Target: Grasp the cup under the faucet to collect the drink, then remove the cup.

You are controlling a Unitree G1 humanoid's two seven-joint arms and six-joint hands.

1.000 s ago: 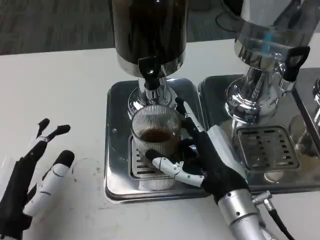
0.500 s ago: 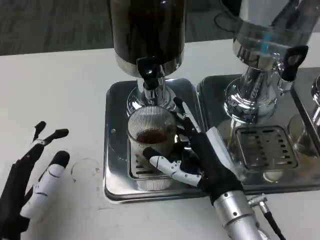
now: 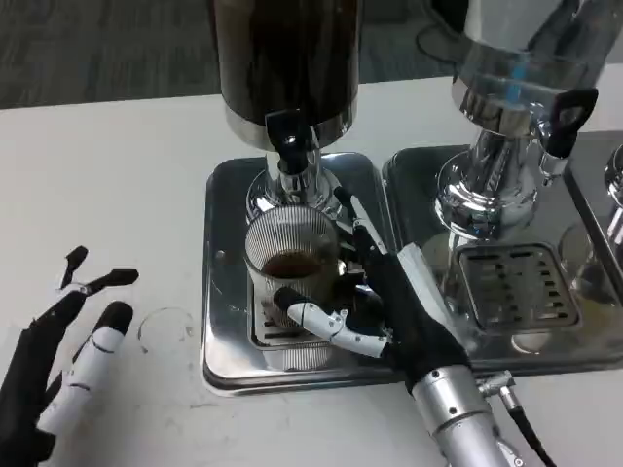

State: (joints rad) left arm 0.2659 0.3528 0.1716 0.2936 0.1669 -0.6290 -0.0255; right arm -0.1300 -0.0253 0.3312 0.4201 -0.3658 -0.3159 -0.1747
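A ribbed clear glass cup (image 3: 290,265) with a little brown drink in its bottom stands on the drip grate under the black-handled faucet (image 3: 288,136) of the dark drink dispenser (image 3: 285,58). My right hand (image 3: 389,306) is closing around the cup from its right side, thumb across the front and fingers behind. My left hand (image 3: 58,370) hovers open above the white table at the lower left, apart from everything.
The cup stands in a steel drip tray (image 3: 226,282). A second dispenser (image 3: 516,58) with its own faucet and tray (image 3: 513,287) is close on the right. A faint ring mark (image 3: 165,329) shows on the table beside my left hand.
The cup and my right hand have shifted slightly left and up in the picture with the whole view. My left hand has slid a little lower left.
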